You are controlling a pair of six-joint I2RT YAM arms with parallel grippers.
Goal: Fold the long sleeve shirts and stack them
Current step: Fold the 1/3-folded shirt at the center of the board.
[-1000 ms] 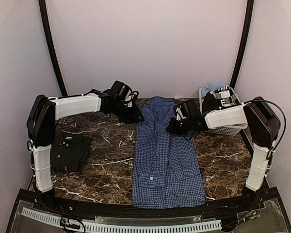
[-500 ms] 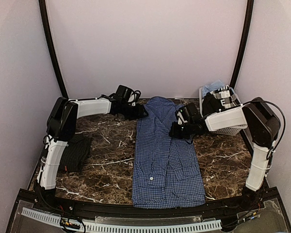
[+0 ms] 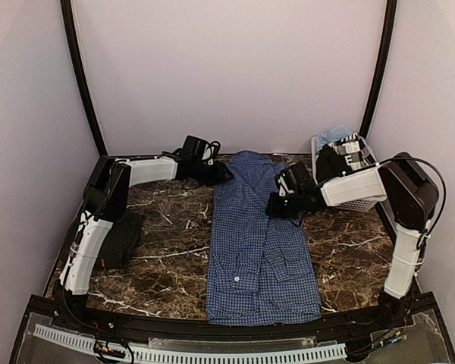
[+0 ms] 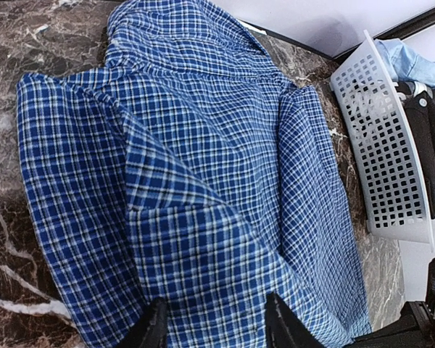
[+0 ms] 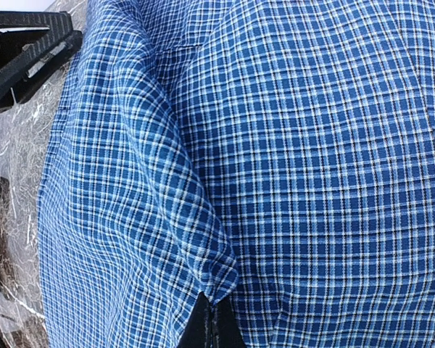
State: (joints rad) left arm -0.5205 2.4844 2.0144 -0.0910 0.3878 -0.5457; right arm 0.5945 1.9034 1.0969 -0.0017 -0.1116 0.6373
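Judged: blue shirt (image 3: pixel 258 250) soft, limp, light; likely sags unless taken by edges. Right end effector (image 5: pixel 212 322) clamped on raised fold; left end effector (image 4: pixel 217 330) apart over far edge.

Dark marble tabletop (image 3: pixel 174 258): blue checked shirt (image 3: pixel 258 250) spread down the middle, black shirt (image 3: pixel 121 239) on the left, white basket (image 4: pixel 380 145) back right.
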